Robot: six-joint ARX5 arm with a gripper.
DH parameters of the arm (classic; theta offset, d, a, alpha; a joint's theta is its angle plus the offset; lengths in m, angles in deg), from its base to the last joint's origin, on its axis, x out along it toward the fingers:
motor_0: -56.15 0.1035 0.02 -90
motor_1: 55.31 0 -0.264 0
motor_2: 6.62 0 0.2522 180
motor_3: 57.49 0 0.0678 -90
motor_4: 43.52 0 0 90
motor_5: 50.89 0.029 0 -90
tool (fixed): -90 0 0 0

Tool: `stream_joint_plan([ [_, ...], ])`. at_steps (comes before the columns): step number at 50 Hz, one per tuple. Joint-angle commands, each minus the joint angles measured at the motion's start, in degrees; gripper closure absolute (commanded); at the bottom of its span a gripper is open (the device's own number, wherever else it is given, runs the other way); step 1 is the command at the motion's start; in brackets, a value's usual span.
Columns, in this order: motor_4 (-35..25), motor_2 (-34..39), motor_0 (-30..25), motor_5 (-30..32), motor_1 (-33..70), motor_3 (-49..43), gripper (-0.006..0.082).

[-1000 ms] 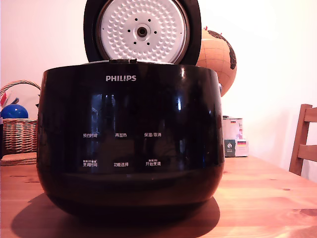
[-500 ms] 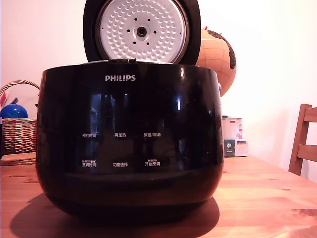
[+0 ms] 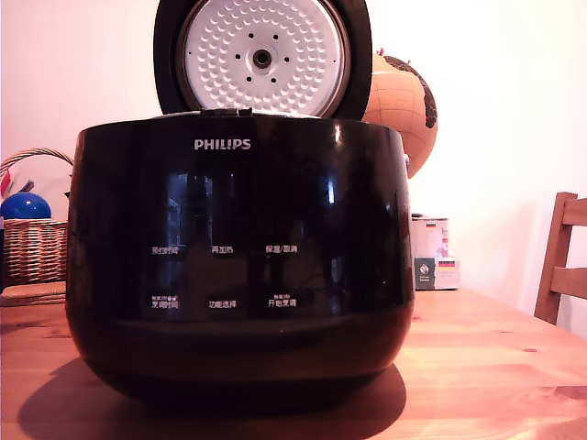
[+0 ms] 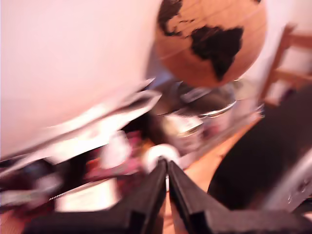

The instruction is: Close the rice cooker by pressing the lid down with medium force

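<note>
Since a second ago, the rice cooker (image 3: 240,261) has shifted very slightly toward 9 o'clock in the exterior view, its lid (image 3: 263,57) with it; over the last half second I see no further change. The lid stands upright at 12 o'clock above the pot, its dimpled inner plate (image 3: 263,57) facing the camera, so the cooker remains open on the wooden table (image 3: 495,367). The arm is absent from the exterior view. In the blurred wrist view, my gripper (image 4: 167,170) shows its fingers nearly touching, holding nothing, with the globe (image 4: 212,41) at 1 o'clock. I judge the press not yet begun.
</note>
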Motion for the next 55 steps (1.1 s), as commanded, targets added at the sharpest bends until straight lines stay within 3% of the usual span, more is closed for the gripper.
stream_joint_plan([
  [1, -3.82, -2.32, 0.35, -2.29, 2.45, 0.87, 0.0791],
  [9, -13.03, -7.78, 1.11, -6.84, 9.31, 0.52, 0.0791],
  [20, -20.35, -9.97, 0.96, -8.52, 14.51, -1.46, 0.0791],
  [55, -30.67, -10.16, -3.08, -8.17, 15.19, -18.38, 0.0791],
])
